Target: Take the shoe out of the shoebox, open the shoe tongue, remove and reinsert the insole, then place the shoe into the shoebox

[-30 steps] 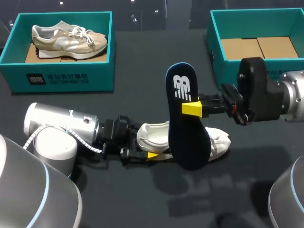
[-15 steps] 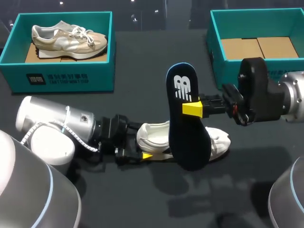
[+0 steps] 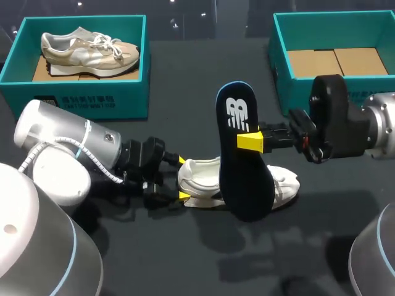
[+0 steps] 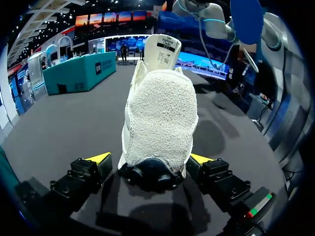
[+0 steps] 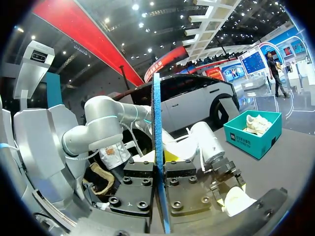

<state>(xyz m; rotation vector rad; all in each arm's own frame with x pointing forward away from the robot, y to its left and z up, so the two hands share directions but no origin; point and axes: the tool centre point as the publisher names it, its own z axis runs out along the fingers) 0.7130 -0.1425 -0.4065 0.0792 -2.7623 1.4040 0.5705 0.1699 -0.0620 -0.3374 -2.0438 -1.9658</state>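
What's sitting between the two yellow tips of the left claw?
The heel of the white shoe, seen in the left wrist view. The left claw is open, a tip on each side of the heel.

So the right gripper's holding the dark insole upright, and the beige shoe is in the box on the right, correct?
Wrong box: the head view shows the beige shoe in the left box. The right gripper does hold the dark insole upright.

Matte black table with soft shadows across it
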